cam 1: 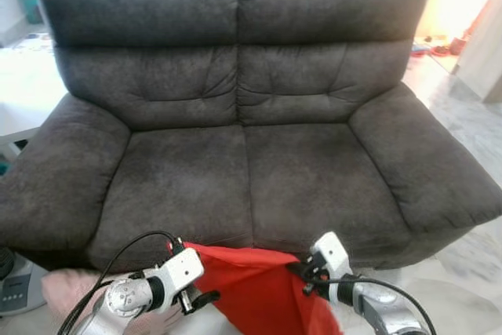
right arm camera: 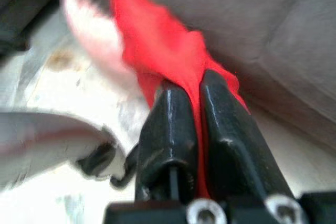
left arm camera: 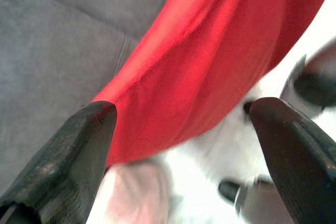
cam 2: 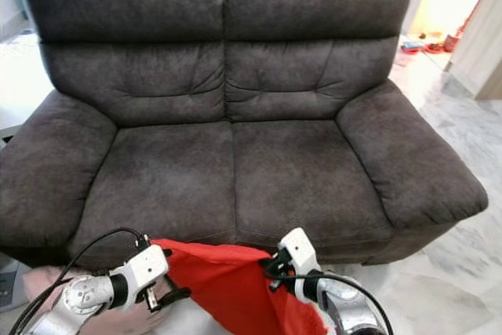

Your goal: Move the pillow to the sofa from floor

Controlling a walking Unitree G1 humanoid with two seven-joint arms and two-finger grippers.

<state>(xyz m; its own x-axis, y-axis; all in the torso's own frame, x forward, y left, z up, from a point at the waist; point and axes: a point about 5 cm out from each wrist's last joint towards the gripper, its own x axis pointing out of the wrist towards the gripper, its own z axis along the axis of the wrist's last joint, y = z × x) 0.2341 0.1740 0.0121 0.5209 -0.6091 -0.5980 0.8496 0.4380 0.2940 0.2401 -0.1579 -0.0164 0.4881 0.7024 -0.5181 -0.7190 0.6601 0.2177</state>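
The red pillow (cam 1: 255, 284) hangs in front of the dark grey sofa (cam 1: 243, 178), just below the seat's front edge and above the floor. My right gripper (cam 1: 302, 272) is shut on the pillow's right upper corner; the right wrist view shows red fabric (right arm camera: 157, 45) pinched between its fingers (right arm camera: 173, 114). My left gripper (cam 1: 200, 297) is at the pillow's left upper corner. In the left wrist view its fingers (left arm camera: 79, 150) stand wide apart, open, with the red pillow (left arm camera: 210, 61) just beyond them. The sofa's two seat cushions are bare.
A pink soft thing (cam 1: 67, 288) lies on the floor at the sofa's left front corner. A white table (cam 1: 20, 84) stands left of the sofa, with a small grey device (cam 1: 16, 288) on the floor below it. Pale marble floor (cam 1: 471, 272) runs along the right.
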